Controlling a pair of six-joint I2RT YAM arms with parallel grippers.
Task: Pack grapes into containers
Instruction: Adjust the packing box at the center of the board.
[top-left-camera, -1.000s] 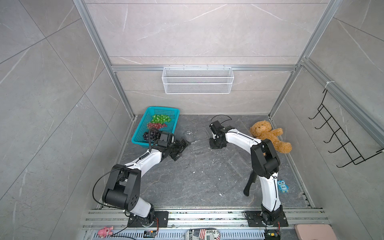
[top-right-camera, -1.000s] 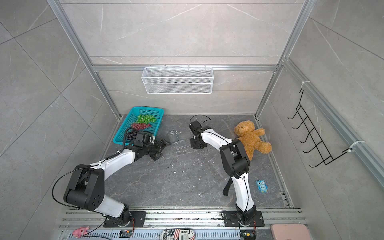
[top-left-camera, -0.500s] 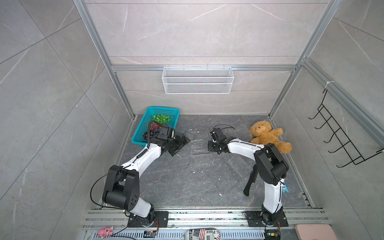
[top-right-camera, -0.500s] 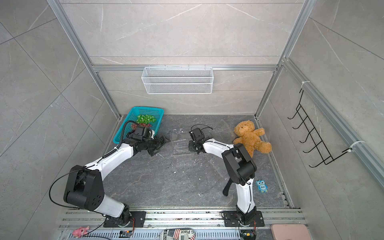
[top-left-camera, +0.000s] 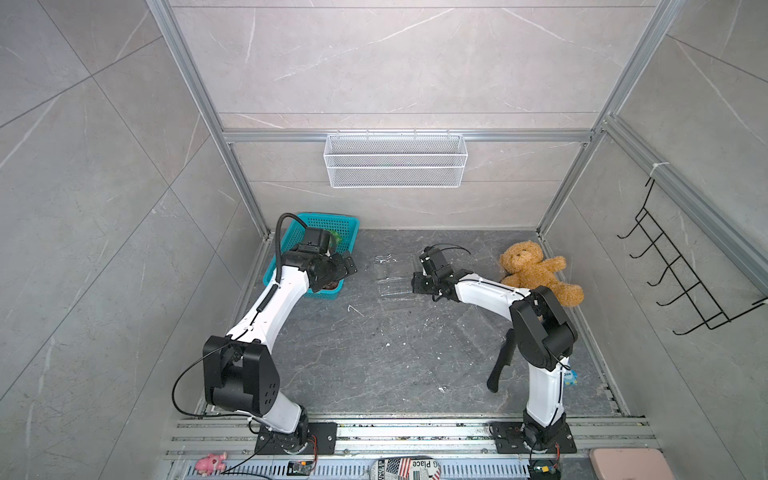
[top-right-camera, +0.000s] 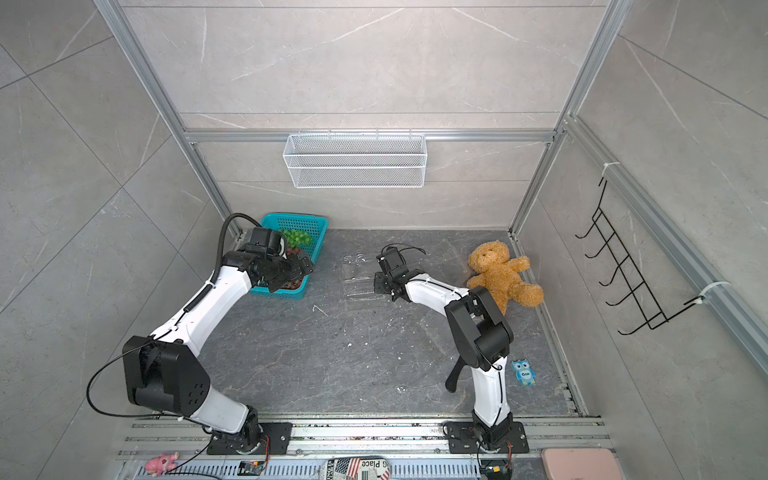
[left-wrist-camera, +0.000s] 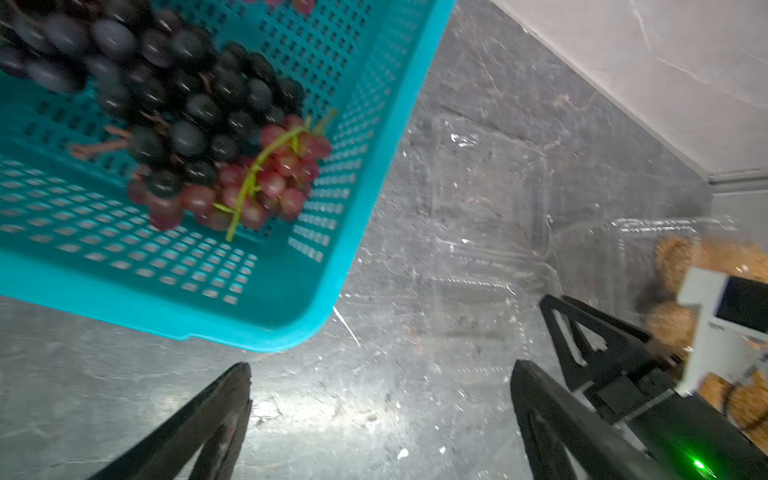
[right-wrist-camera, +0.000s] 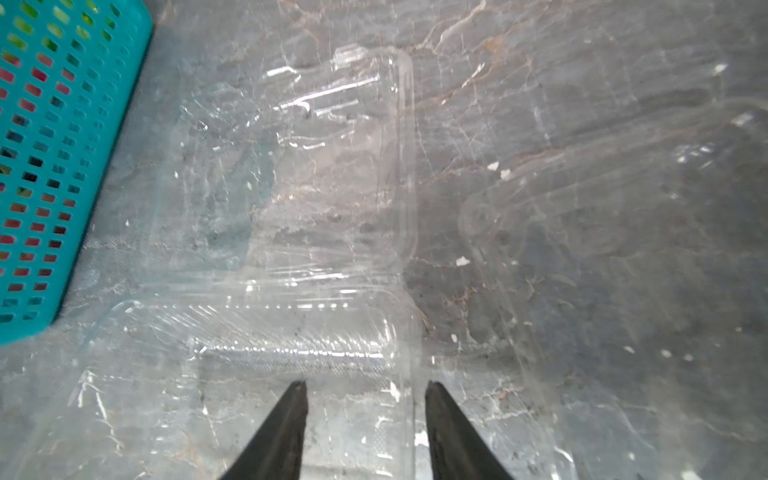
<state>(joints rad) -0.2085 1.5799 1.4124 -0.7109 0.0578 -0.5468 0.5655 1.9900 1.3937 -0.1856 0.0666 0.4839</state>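
Parted now where they were nearly closed, the jaws of the right end effector (right-wrist-camera: 365, 390) stand open at the near edge of a clear box (right-wrist-camera: 291, 199), which lies open on the tabletop (right-wrist-camera: 540, 50), its length running straight away from the fingertips. The left end effector (left-wrist-camera: 382, 399), spread wide and empty, has edged up to the corner of the teal basket (left-wrist-camera: 291, 307). The dark grapes (left-wrist-camera: 187, 95) and red grapes (left-wrist-camera: 270, 183) lie inside, just ahead, so the left arm is nearer.

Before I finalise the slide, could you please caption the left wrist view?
Open left end effector poised beside the teal basket holding dark grapes and red grapes, a clear container nearby.
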